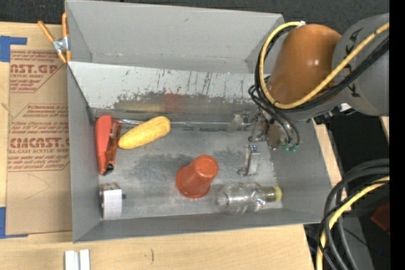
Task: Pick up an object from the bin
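**Clear plastic bottle lies just below my gripper, low on the bin's right side**

Clear plastic bottle [243, 198] rests on its side on the floor of the bin [164, 35], close to the front wall and toward the right corner, with a yellowish cap end pointing right. My gripper [249, 166] hangs just above it in this view, near the bin's right wall, and holds nothing that I can see. Whether it is spread or pressed together I cannot tell. My wrist comes in from the right, tipped down over the bin's rim, and the rounded orange cover [304, 69] sits behind it with yellow and black cables [269, 82] looped around.

Next out, left of the bottle and almost touching it, an orange cup [197, 177] lies tipped over. Farther left, near the back of the floor, lies a yellow corn-shaped piece [144, 132]. A red-handled tool [103, 142] lies just beyond it along the left wall. A small white block [112, 200] sits in the front left corner, well apart from me.
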`<state>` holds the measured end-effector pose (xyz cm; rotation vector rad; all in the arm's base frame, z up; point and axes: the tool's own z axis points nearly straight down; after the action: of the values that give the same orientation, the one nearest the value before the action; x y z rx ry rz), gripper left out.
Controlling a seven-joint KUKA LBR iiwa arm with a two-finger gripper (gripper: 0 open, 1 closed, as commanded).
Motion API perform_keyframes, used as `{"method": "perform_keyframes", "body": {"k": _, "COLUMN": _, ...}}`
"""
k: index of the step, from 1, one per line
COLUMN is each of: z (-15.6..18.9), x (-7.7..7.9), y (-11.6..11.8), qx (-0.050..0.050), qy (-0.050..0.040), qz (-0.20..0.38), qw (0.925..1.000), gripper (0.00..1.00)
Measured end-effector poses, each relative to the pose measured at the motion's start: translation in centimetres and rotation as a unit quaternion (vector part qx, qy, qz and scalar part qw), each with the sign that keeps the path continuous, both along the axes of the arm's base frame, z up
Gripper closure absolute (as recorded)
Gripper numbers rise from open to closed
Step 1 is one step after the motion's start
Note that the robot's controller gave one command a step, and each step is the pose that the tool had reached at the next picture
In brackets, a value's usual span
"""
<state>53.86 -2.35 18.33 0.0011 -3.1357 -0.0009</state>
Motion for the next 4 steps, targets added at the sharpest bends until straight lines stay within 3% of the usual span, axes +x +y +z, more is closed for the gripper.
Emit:
{"method": "perform_keyframes", "body": {"k": 1, "z": 0.5, "x": 0.1, "y": 0.0, "qx": 0.000, "qy": -0.0036, "qz": 0.000, "qw": 1.0000, "gripper": 0.00}}
{"method": "perform_keyframes", "body": {"k": 2, "z": -3.1, "x": -1.7, "y": -1.0, "qx": 0.000, "qy": -0.0043, "qz": 0.067, "qw": 0.9978, "gripper": 0.00}}
{"method": "perform_keyframes", "body": {"k": 3, "z": -3.0, "x": -4.9, "y": -2.6, "qx": 0.001, "qy": -0.0026, "qz": 0.223, "qw": 0.9748, "gripper": 0.00}}
{"method": "perform_keyframes", "body": {"k": 4, "z": -3.4, "x": -5.7, "y": -2.3, "qx": 0.001, "qy": -0.0041, "qz": 0.177, "qw": 0.9842, "gripper": 0.00}}
